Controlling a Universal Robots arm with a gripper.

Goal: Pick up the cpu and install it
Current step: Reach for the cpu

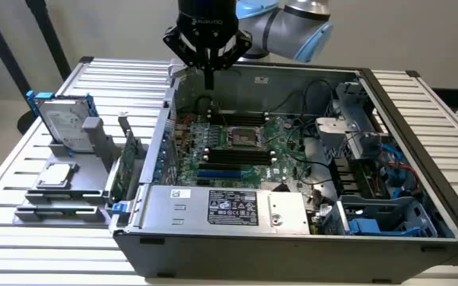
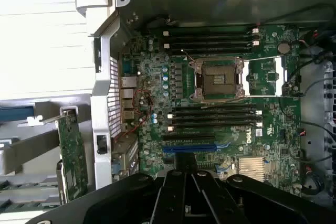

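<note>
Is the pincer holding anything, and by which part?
Nothing is held. The pincer is shut and empty above the case; the cpu lies on the grey stand beside it.

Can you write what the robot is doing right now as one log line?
claw: shut, empty | place: above computer case | chip: on grey stand | socket: empty

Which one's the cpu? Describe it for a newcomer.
Start at the big open grey metal computer case; on the exterior view's left of it stands a grey stepped parts holder. On its low step lies the cpu, a small flat square chip with a shiny silver top. The silver hard drive with blue rails behind it is larger and stands on edge.
</note>
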